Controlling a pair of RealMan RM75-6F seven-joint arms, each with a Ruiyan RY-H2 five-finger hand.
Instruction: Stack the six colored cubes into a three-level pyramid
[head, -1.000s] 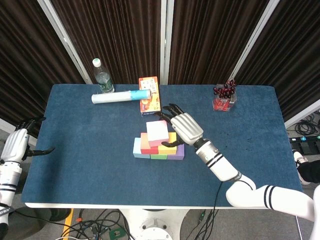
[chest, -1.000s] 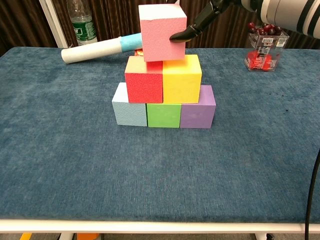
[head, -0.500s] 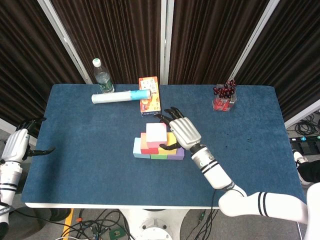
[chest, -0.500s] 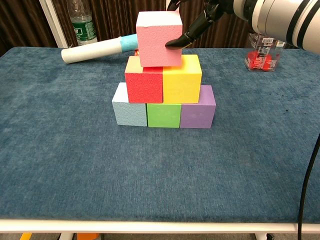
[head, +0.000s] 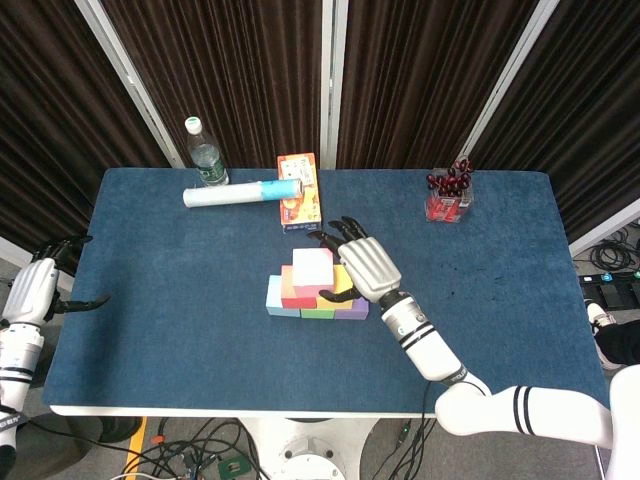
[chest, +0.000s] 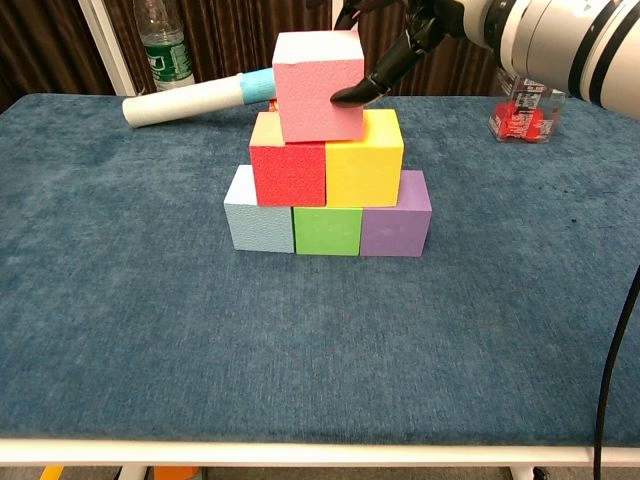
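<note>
A pink cube (chest: 320, 86) (head: 313, 266) sits slightly tilted at the top of the pyramid, its underside down at the tops of the red cube (chest: 288, 172) and yellow cube (chest: 363, 160). My right hand (head: 368, 265) (chest: 420, 30) grips it from the right, with a dark fingertip (chest: 355, 95) on its side face. The bottom row is a light blue cube (chest: 258, 215), a green cube (chest: 326, 230) and a purple cube (chest: 395, 225). My left hand (head: 35, 288) hangs open beyond the table's left edge, holding nothing.
A water bottle (head: 205, 155), a white roll with a blue end (head: 235, 193) and an orange box (head: 299, 192) lie behind the stack. A clear holder of red items (head: 448, 197) stands at the back right. The blue table (head: 180, 340) ends close to the robot.
The pink cube has come down from above the second row to its top, and my right hand has lowered with it. The left hand has not moved.
</note>
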